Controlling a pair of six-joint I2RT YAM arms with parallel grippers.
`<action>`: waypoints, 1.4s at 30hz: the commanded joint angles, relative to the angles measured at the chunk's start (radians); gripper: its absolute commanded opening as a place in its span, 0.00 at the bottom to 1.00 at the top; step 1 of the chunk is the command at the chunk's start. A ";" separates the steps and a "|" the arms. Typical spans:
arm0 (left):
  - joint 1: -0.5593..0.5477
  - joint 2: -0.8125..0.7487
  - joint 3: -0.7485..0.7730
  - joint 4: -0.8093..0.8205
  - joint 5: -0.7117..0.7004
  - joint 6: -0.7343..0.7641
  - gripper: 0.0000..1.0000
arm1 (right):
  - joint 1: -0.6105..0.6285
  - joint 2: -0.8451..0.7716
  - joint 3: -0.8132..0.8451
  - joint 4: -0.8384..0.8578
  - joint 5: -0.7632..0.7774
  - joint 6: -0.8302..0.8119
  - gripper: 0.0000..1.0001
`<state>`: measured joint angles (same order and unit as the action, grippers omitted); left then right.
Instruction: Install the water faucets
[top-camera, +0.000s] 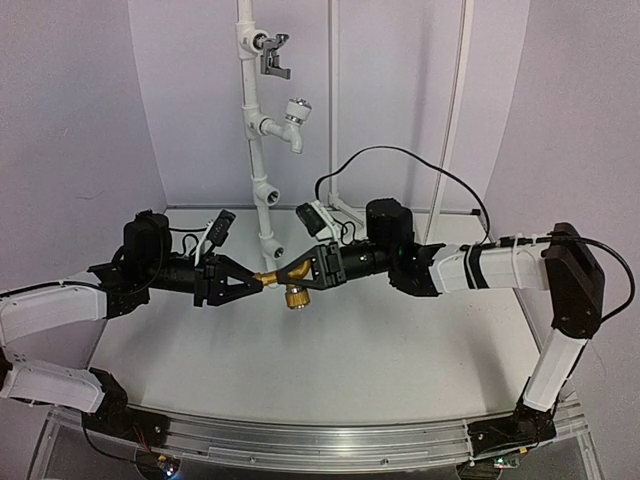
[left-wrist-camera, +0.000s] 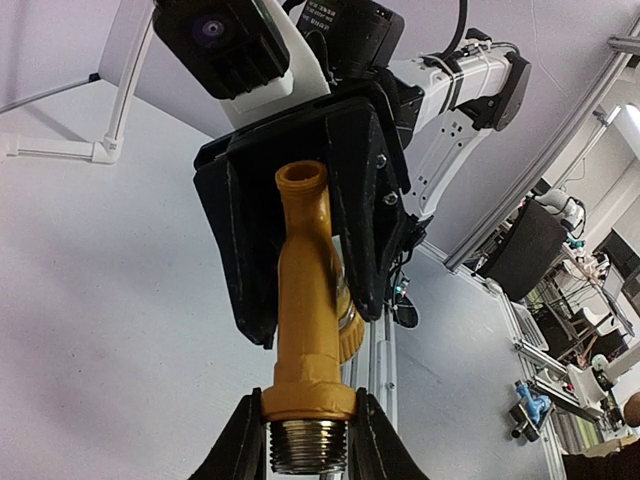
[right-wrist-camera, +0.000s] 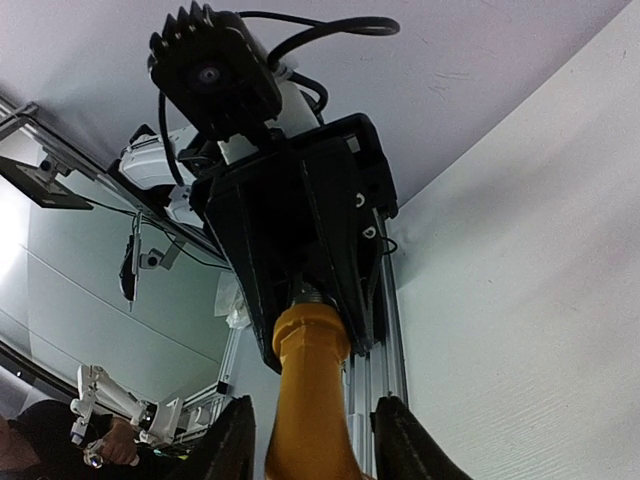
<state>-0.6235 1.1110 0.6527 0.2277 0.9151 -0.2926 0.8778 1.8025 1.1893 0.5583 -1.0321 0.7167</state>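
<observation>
The golden-brass faucet (top-camera: 281, 277) hangs in the air between both grippers above the table, lying level, its knob (top-camera: 297, 297) pointing down. My left gripper (top-camera: 262, 282) is shut on its threaded end; in the left wrist view my left gripper (left-wrist-camera: 308, 448) has both fingers pressed against the brass collar of the faucet (left-wrist-camera: 305, 290) above the silver thread. My right gripper (top-camera: 301, 272) straddles the spout end. In the right wrist view my right gripper (right-wrist-camera: 312, 440) is open, with gaps on both sides of the faucet (right-wrist-camera: 310, 375).
A white pipe riser (top-camera: 255, 150) stands at the back, carrying a chrome lever tap (top-camera: 272, 55) and a white plastic tap (top-camera: 293, 118). Lower pipe fittings (top-camera: 271, 243) sit just behind the grippers. An aluminium rail (top-camera: 320, 445) runs along the near table edge.
</observation>
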 joint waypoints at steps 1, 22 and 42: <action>0.001 0.017 0.053 0.051 0.009 -0.001 0.00 | 0.006 0.014 -0.003 0.162 -0.053 0.069 0.18; 0.234 0.170 0.436 -0.144 -0.400 -0.053 0.99 | 0.006 -0.227 -0.031 -0.472 0.776 -0.680 0.00; 0.228 0.536 0.842 -0.126 -0.205 0.103 0.60 | 0.060 -0.226 0.078 -0.455 0.993 -0.920 0.00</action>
<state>-0.3853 1.6369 1.4333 0.0610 0.6883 -0.2133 0.9248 1.5963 1.1941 0.0582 -0.1471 -0.1093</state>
